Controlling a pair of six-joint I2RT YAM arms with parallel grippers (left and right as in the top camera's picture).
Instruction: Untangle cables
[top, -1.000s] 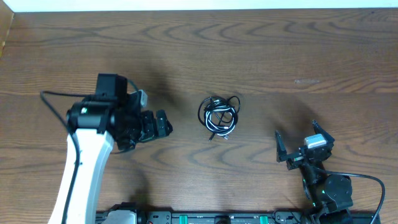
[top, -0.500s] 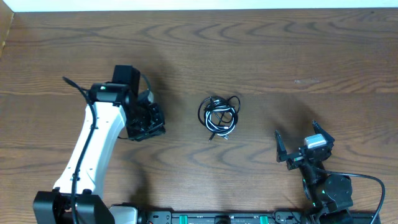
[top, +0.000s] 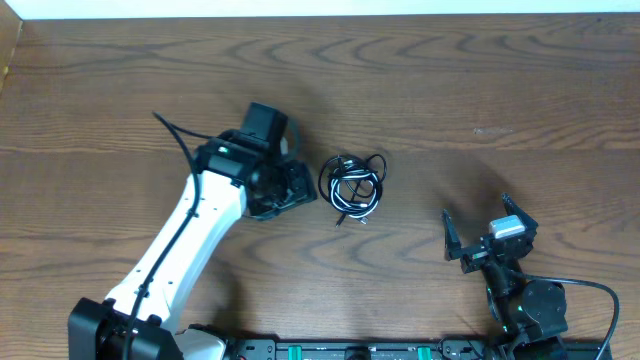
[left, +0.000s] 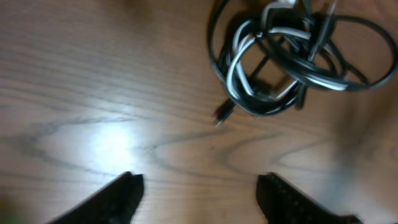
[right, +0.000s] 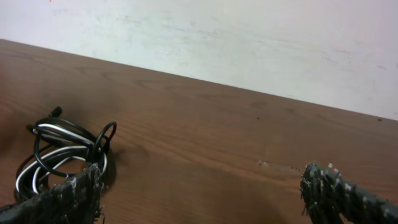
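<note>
The cables (top: 352, 186) lie as one small tangled coil at the table's middle, thin black loops wound with a white cable (left: 234, 73). A small plug end (left: 224, 113) sticks out of the coil toward my left gripper. My left gripper (top: 303, 189) sits just left of the coil, apart from it. In the left wrist view it (left: 200, 190) is open over bare wood with the coil ahead and to the right. My right gripper (top: 478, 230) rests open at the near right, well away from the coil. In the right wrist view the coil (right: 62, 134) lies beyond the left finger (right: 78, 190).
The brown wooden table (top: 480, 90) runs to a white wall (right: 249, 43) at the far side. Thick black wires (top: 585, 288) run along the arms to the grippers, and a black rail runs along the front edge.
My left arm has swung right across the table and its gripper now sits right beside the coil. The coil and the right arm have not moved.
</note>
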